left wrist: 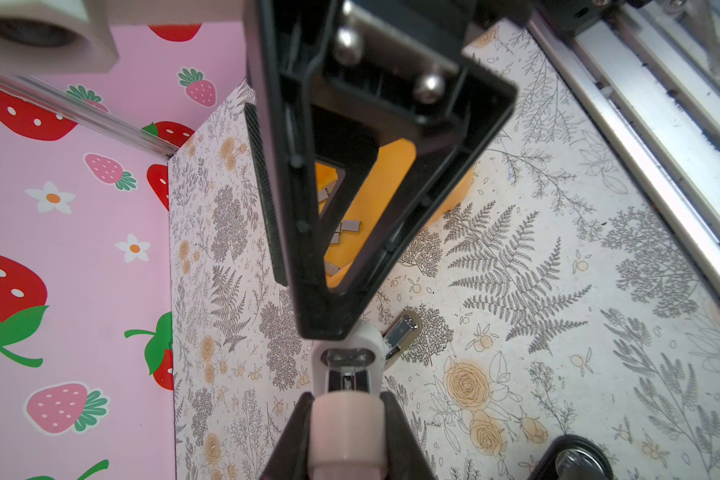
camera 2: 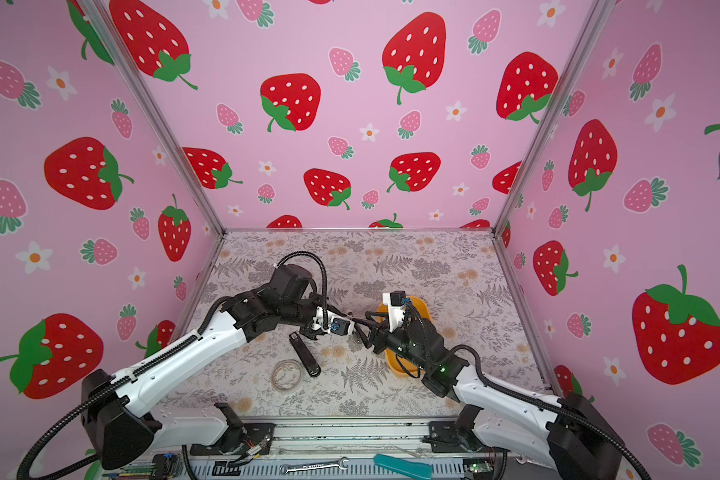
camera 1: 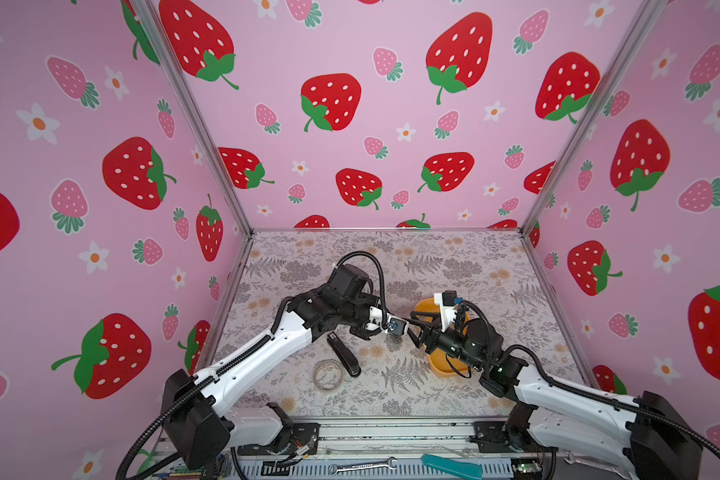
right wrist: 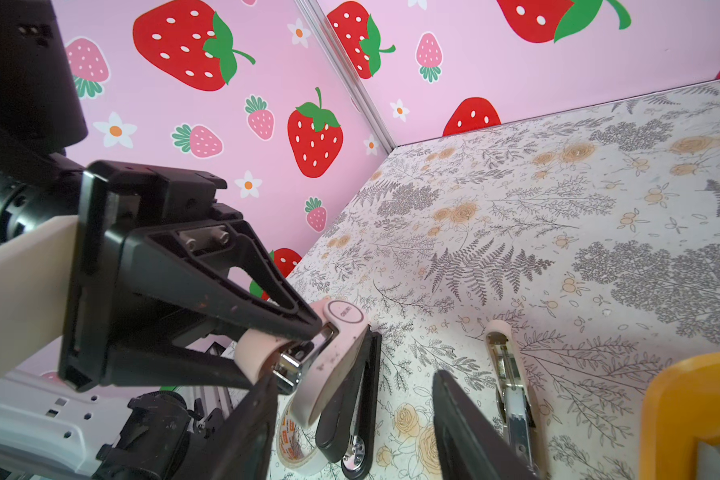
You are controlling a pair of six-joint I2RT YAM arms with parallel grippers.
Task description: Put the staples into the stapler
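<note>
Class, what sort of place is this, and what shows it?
Probably a robot-training booth: strawberry-print walls on an aluminium frame, left arm and right arm on a rail, a wrench in front.

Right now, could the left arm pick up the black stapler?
Probably not. The left hand is shut on the pink stapler, so it has no free grip. The black stapler itself lies uncovered, close beside that arm.

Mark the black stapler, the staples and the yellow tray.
black stapler (camera 1: 341, 353): in a top view, middle of its body
staples (left wrist: 350, 225): left wrist view, one grey strip
yellow tray (camera 1: 445, 372): in a top view, near rim
</note>
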